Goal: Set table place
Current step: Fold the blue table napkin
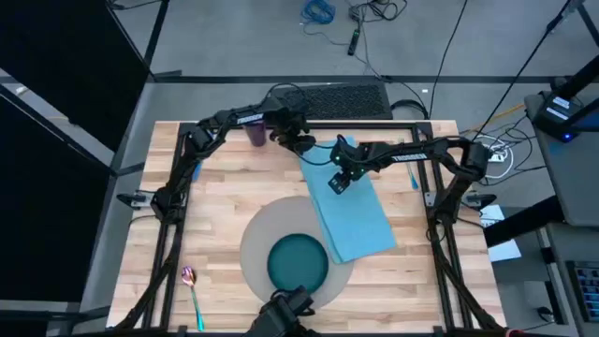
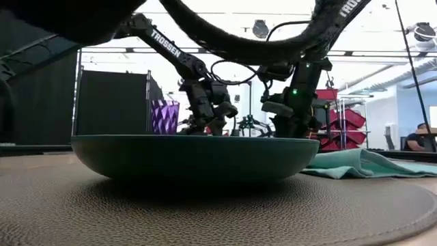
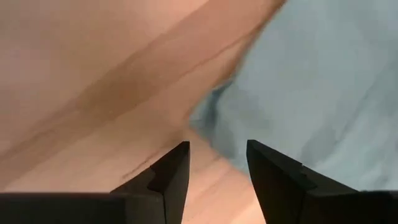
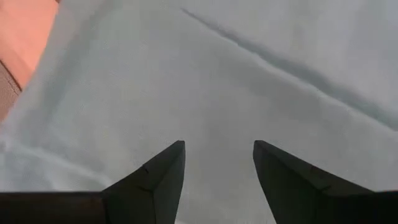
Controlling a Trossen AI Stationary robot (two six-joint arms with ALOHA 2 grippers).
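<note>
A light blue napkin point(image 1: 351, 206) lies flat on the table point(image 1: 225, 201). It runs from the far middle toward the near right, and its near end overlaps the round grey mat point(image 1: 255, 245). A teal bowl point(image 1: 298, 262) sits on the mat. My left gripper point(image 1: 304, 145) is open, low over the wood at the napkin's far left corner point(image 3: 208, 118). My right gripper point(image 1: 337, 183) is open over the napkin's far half point(image 4: 217, 99), with mostly cloth in its view. The purple cup point(image 1: 255, 133) stands upright at the far edge, to the left of the left gripper. A pink-bowled spoon point(image 1: 191, 281) lies at the near left.
Small blue things lie by the left arm point(image 1: 197, 169) and the right arm point(image 1: 413, 178); what they are I cannot tell. The black frame runs along the far edge point(image 1: 374, 122). Bare wood shows left of the mat point(image 1: 215, 215) and at the near right point(image 1: 421, 271).
</note>
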